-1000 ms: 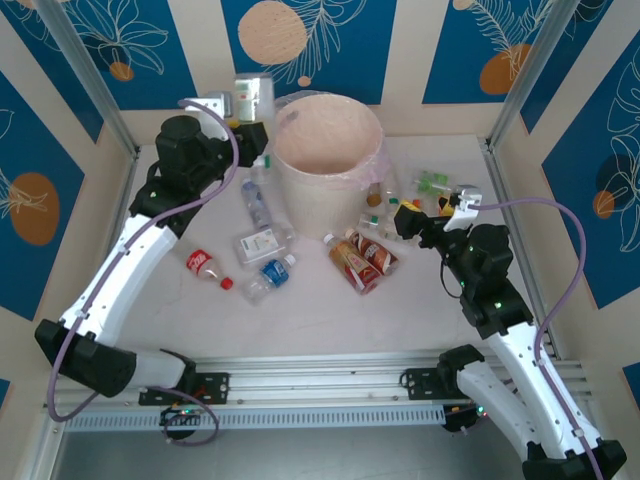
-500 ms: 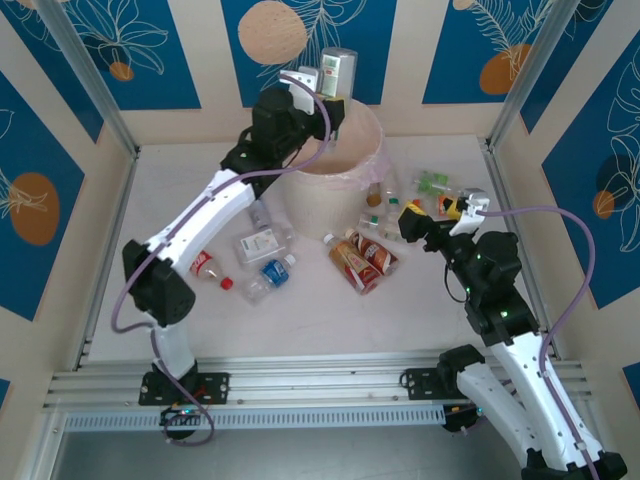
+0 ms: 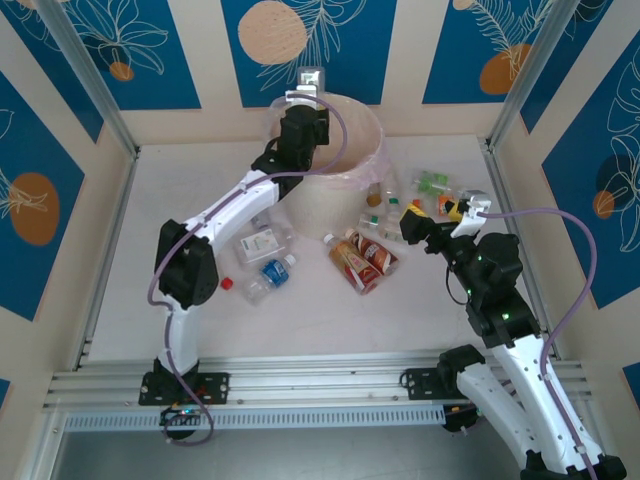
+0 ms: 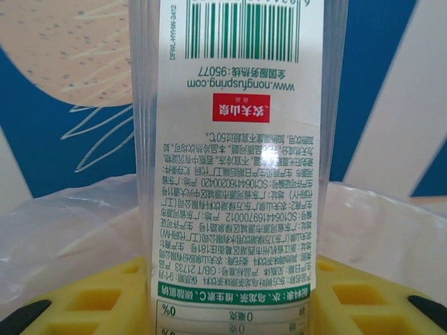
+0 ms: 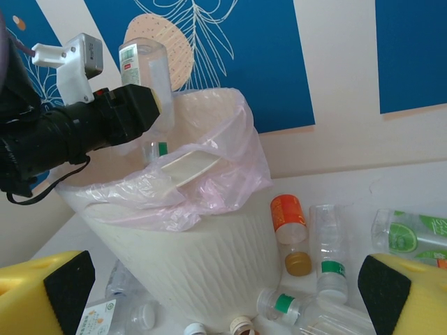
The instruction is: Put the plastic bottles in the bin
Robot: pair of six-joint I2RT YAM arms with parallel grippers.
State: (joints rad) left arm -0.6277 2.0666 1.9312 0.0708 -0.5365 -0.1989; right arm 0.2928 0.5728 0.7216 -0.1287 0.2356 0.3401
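Reaching farther, left claw (image 4: 234, 296) (gripping bottle (image 5: 137, 61)) now overhangs bin (image 3: 332, 206).

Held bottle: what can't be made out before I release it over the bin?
- Bottle: both ends cut off by the left wrist view's edges; too small in the top view.
- Bin floor: hidden by its own wall in the right wrist view, partly covered by the left arm from above.

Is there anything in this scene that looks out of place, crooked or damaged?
Yes, mildly. The liner sits unevenly on the bin: it is bunched and sags down the wall on one side. The bottles on the table lie on their sides in disorder around the bin. No spilled liquid is visible.
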